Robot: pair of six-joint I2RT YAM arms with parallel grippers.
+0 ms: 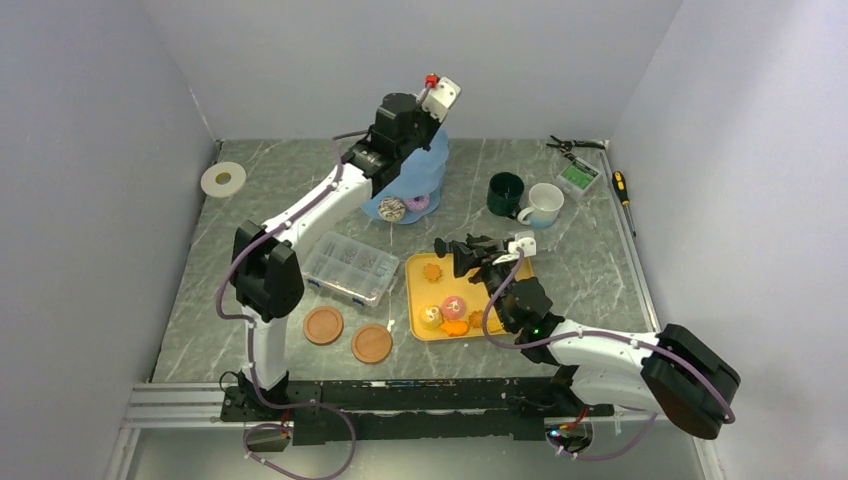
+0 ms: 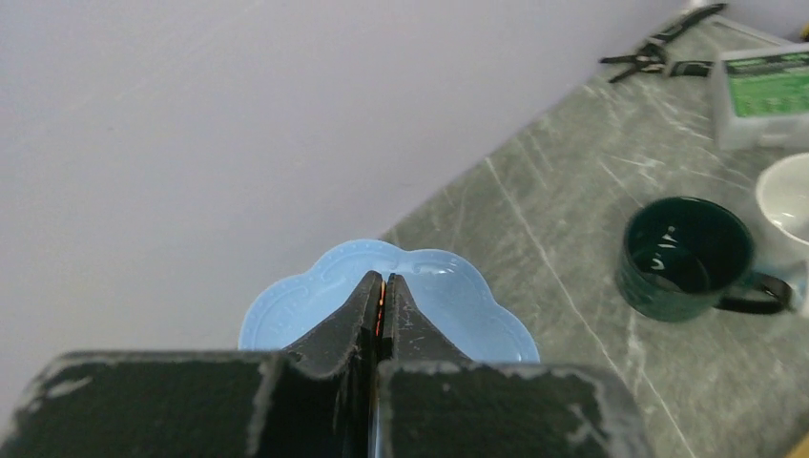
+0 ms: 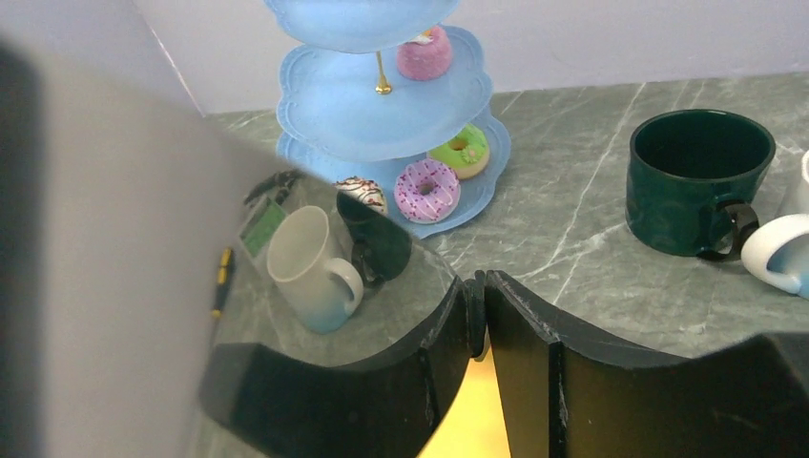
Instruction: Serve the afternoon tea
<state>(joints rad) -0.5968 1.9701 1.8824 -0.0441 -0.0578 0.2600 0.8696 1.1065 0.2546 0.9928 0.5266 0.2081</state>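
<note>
**Left arm.** It is reaching to the far middle of the table (image 1: 600, 270). The left gripper (image 2: 382, 298) is sitting fully closed over the top tier of the light-blue three-tier stand (image 3: 363, 114). A thin gold sliver is showing between the fingers and is judged to be the gold loop (image 2: 381, 310). The arm is probably pinching the loop to steady the stand, or readying to carry it.

**Stand.** It is standing upright at far centre, left of the mugs.
- The middle tier is carrying a pink cake (image 3: 425, 52).
- The bottom tier is carrying a green doughnut (image 3: 458, 150) and a pink doughnut (image 3: 426, 189).
- The pink doughnut is sitting on the near rim, likely because that side faces the right arm.

**Right arm.** The right gripper (image 1: 487, 262) is hovering over the far end of the yellow tray (image 1: 420, 290). It appears to be clamping the black tongs (image 1: 452, 250) rather than working bare. The tong tips are meeting, with nothing seen between them. The tongs are presumably being used because the pieces are small for the fingers.

**Remaining stock.** The tray is holding an orange biscuit (image 1: 432, 270) and a few more pieces at its near end, so serving is judged to be partway through.

**Mugs.** The dark-green mug (image 1: 505, 193) and the white mug (image 1: 545, 205) are standing upright, just beside each other, at far right.
</note>
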